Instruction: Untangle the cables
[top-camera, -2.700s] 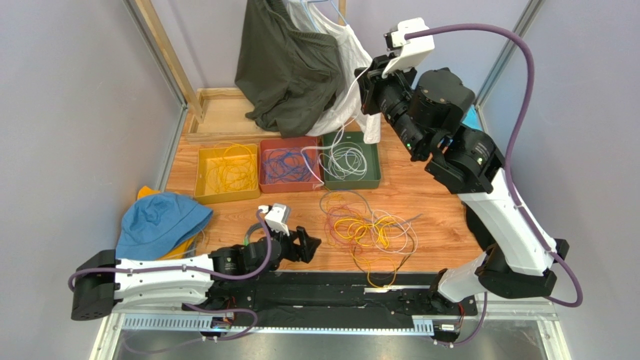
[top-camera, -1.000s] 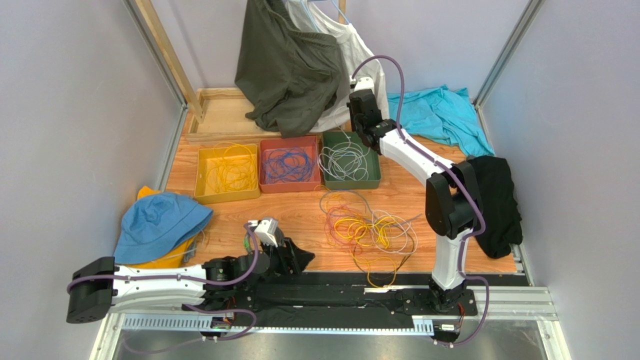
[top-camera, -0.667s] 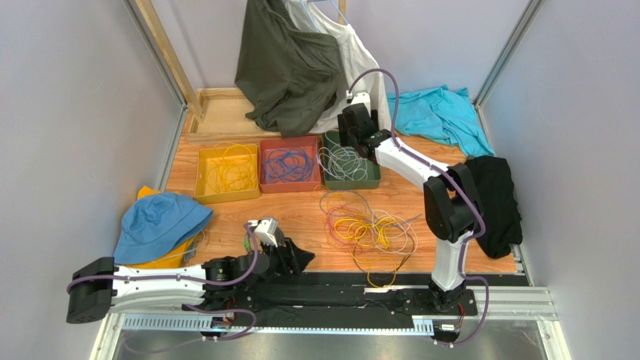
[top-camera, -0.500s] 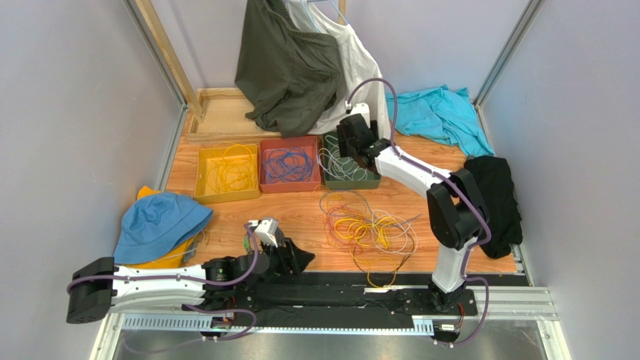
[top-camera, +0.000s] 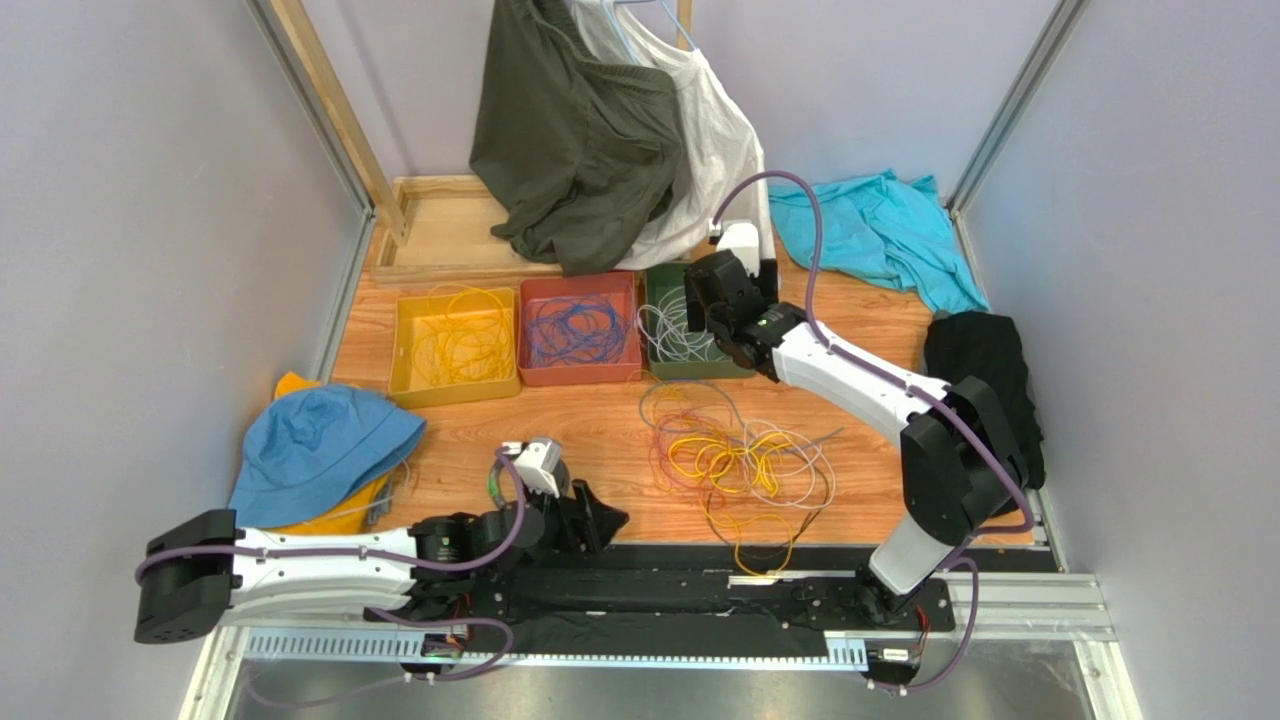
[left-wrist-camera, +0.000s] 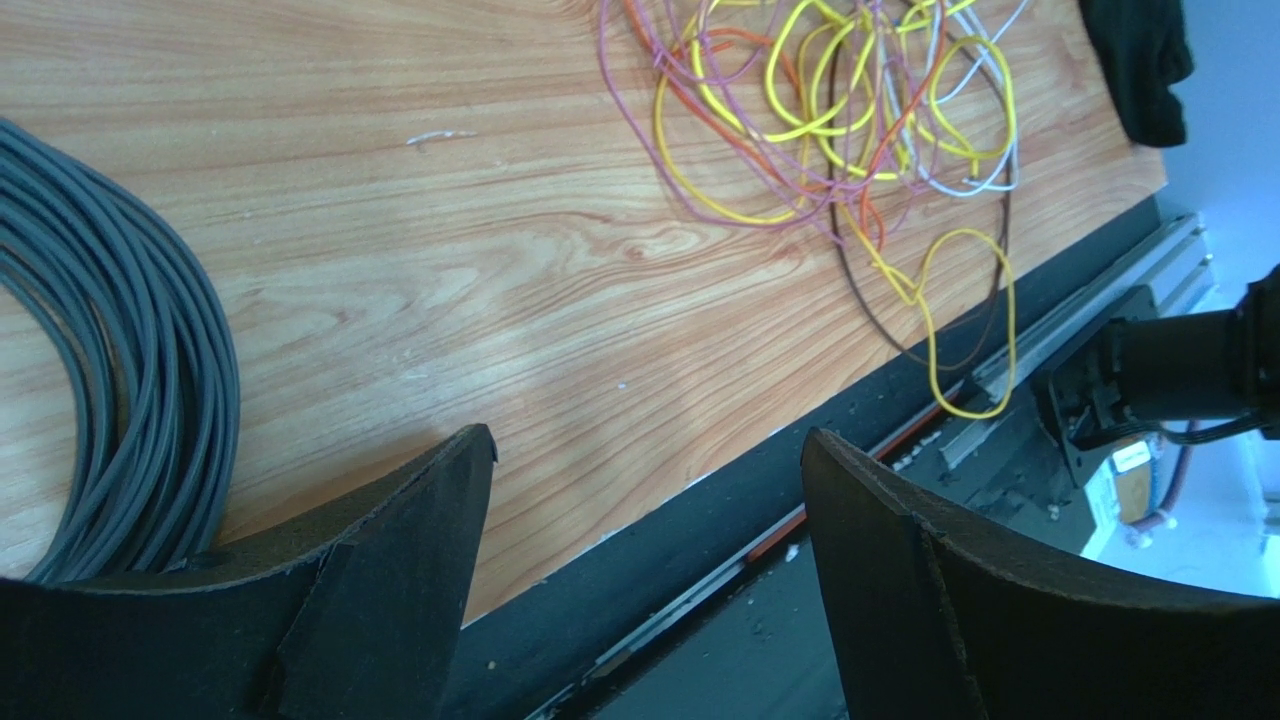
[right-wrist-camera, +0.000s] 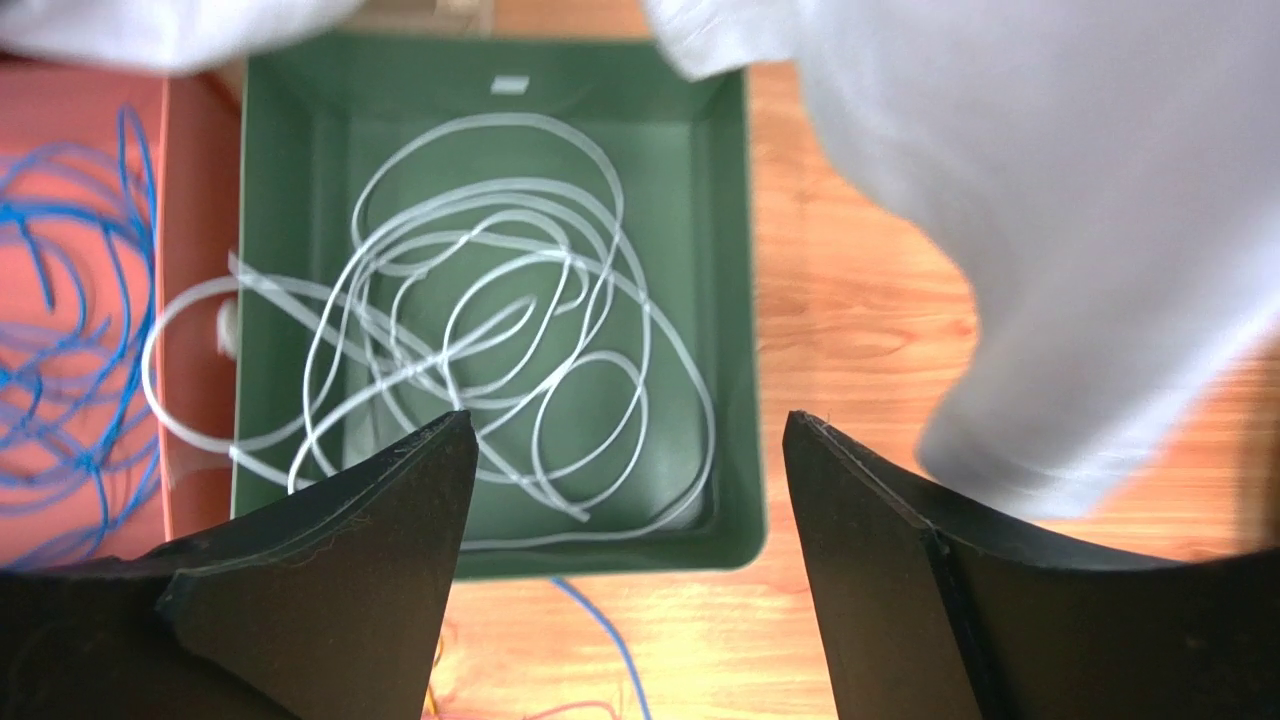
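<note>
Cables, thin looping yellow, orange, purple and white wires (top-camera: 736, 462), lie tangled on the wooden table (top-camera: 601, 428); a white wire coil (right-wrist-camera: 481, 345) lies in the square green plastic bin (right-wrist-camera: 684, 225). My right gripper (right-wrist-camera: 627, 431) hangs over that bin, jaws spread, empty. My left gripper (left-wrist-camera: 646, 443) sits low by the table's near edge, jaws spread, empty.

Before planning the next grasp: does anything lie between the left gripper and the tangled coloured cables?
Nothing visible does: only bare wooden tabletop separates the open left gripper from the tangled pile of thin yellow, orange and purple cables.
</note>
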